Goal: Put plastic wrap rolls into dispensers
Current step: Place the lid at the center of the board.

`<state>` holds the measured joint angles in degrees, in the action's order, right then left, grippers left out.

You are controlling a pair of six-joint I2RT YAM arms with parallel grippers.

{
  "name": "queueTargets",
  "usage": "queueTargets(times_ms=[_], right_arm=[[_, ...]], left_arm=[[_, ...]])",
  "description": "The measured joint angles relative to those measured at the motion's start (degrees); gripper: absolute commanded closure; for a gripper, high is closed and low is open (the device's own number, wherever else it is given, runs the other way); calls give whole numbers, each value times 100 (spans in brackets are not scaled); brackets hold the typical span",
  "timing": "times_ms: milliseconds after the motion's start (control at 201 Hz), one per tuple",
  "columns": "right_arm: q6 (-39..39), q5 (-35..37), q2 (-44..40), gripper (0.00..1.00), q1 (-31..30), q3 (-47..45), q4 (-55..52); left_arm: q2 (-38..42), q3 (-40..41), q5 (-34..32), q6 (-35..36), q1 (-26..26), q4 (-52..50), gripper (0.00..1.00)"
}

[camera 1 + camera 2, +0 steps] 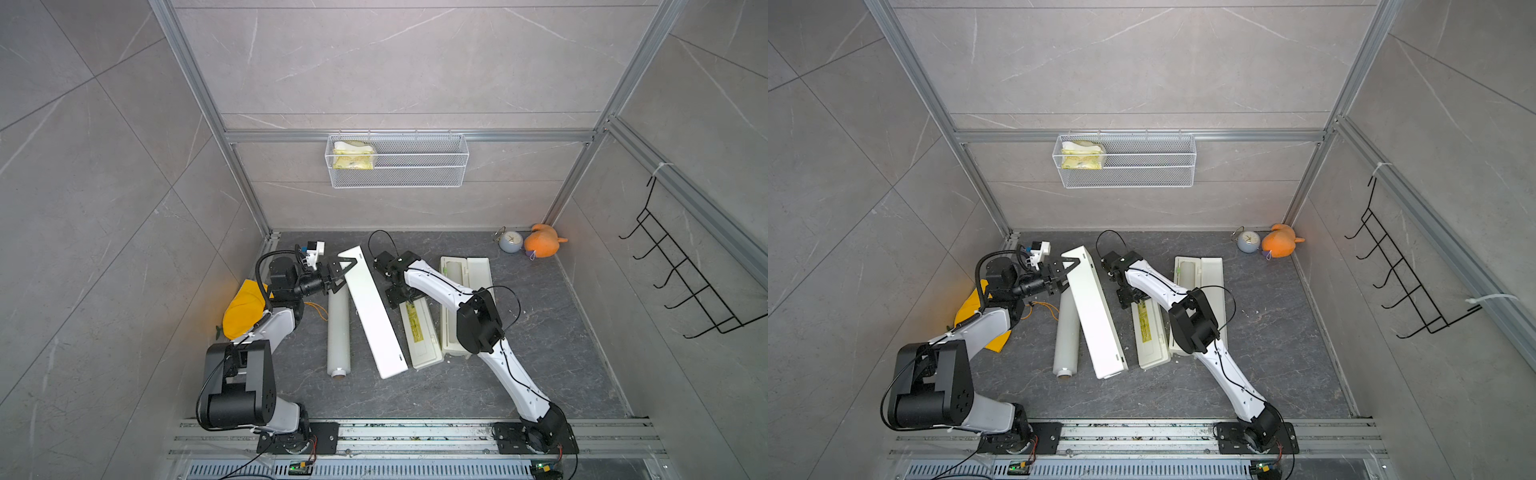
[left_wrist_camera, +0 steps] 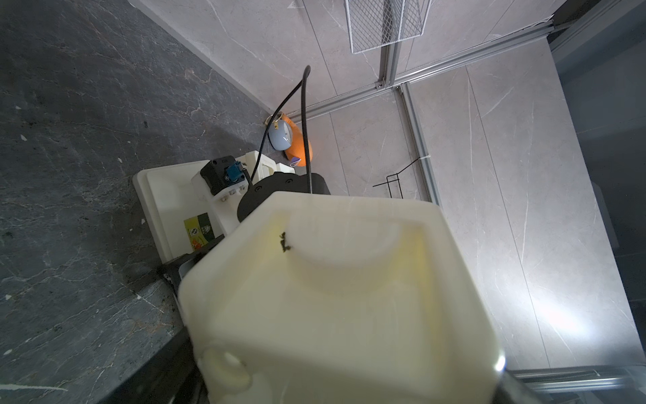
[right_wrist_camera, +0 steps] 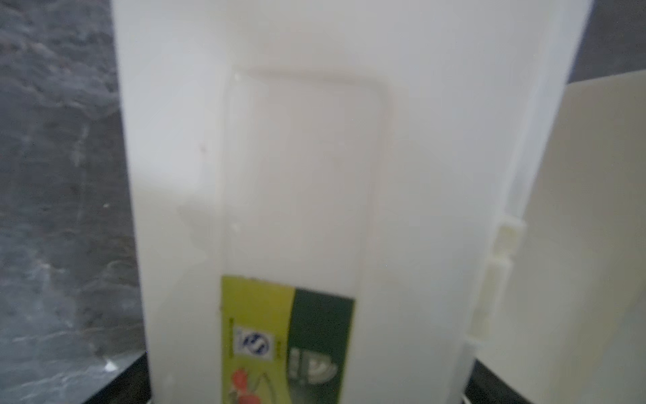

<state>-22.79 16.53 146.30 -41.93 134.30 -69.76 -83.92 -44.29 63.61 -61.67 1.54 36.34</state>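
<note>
In both top views the left gripper [image 1: 347,272] clamps the far end of the closed dispenser [image 1: 374,320], with a loose roll [image 1: 338,332] lying just beside it on the table [image 1: 540,353]. The right gripper [image 1: 403,300] sits over another dispenser's labelled lid [image 1: 419,336].

Left wrist: fingers [image 2: 157,370] hold the closed dispenser's end [image 2: 332,297].

Right wrist: fingers [image 3: 129,384] spread wide, flanking the lid [image 3: 307,175].

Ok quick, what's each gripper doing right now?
Left gripper: closed on the far end of the tilted white dispenser.
Right gripper: open wide, straddling the labelled dispenser.
</note>
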Motion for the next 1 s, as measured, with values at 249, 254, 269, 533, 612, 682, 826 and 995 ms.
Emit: queueTargets(times_ms=[249,254,269,533,612,682,826,995], right_arm=[[76,-1506,-890,0,170,-1700,1196],[76,-1528,-905,0,173,-1727,1215],[74,-1589,-973,0,186,-1827,1292],[9,-2516,-2022,0,573,-3071,2564],[-13,-2791,-2186,0,673,-3292,2826],[-22,-2927,-2201,0,713,-3346,2959],[-164,-3139,-2201,0,708,-3427,3069],[-391,-3200,-2203,0,704,-3434,3071]], left_arm=[[13,0,0,44,0,-114,24],[13,0,0,44,0,-116,24],[20,0,2,44,0,-122,24],[26,0,2,48,0,-122,24],[28,0,2,48,0,-125,24],[31,0,0,48,0,-125,24],[31,63,-162,9,-42,-20,26],[61,431,-1032,-4,-439,28,25]])
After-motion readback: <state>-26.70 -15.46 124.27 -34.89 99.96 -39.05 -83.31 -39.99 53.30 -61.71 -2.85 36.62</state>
